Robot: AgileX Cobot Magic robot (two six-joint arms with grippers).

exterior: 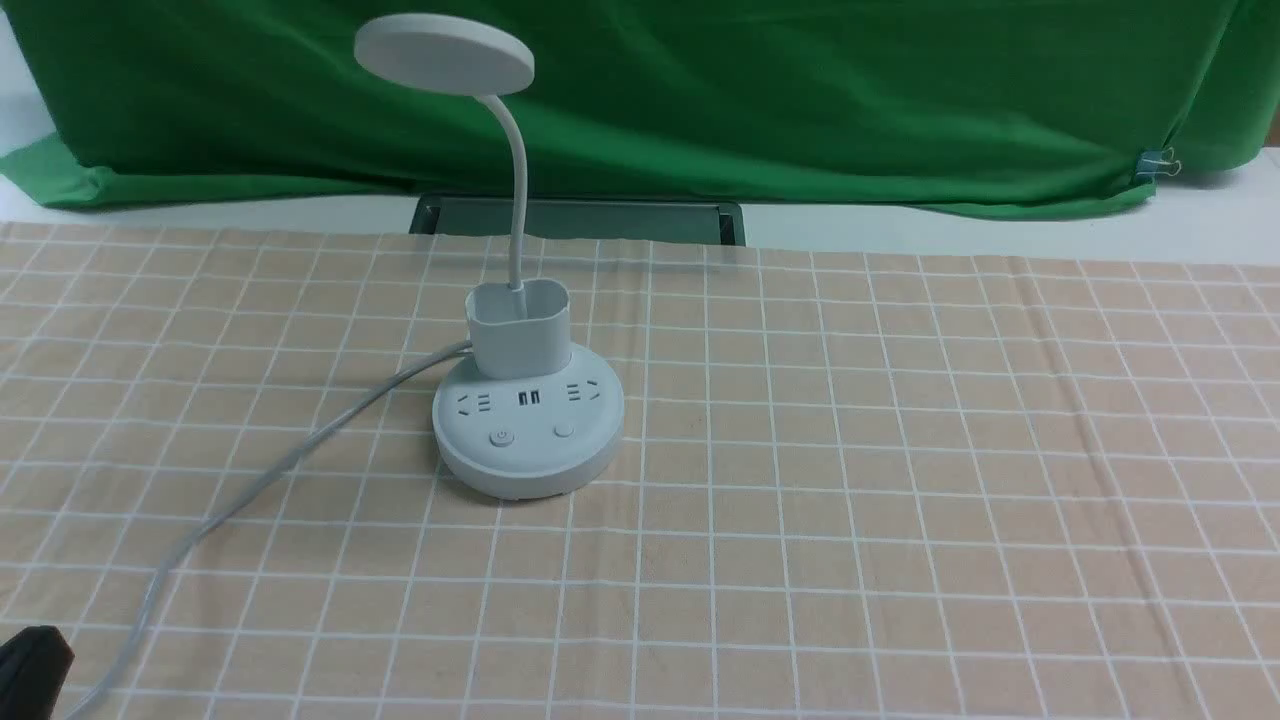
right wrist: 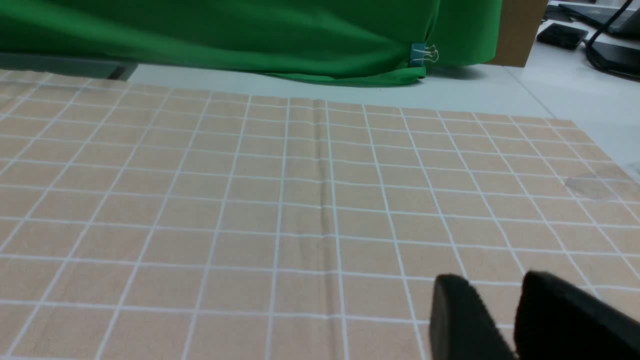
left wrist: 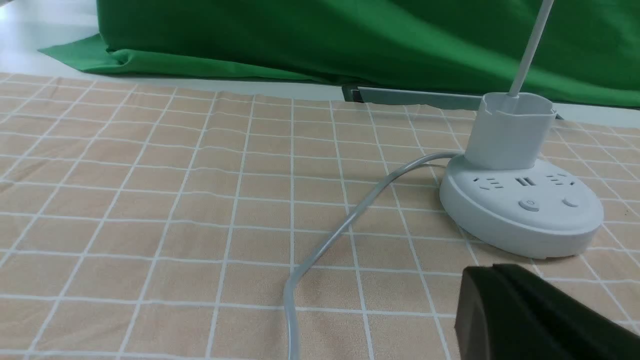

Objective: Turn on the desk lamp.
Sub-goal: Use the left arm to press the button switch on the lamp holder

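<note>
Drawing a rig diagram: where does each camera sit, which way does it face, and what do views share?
Front view: between the arms, facing forward over the checked cloth to the desk lamp and green backdrop; only the left gripper tip shows.
Left wrist view: low on the left wrist, facing the lamp's base and cord; left gripper shows.
Right wrist view: on the right wrist, facing cloth and backdrop; the right gripper shows.
Shared: front and left wrist see the lamp; front and right wrist see the clip.

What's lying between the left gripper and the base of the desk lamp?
Only bare checked tablecloth separates the left gripper from the desk lamp in the left wrist view; its grey cord runs off beside.
</note>
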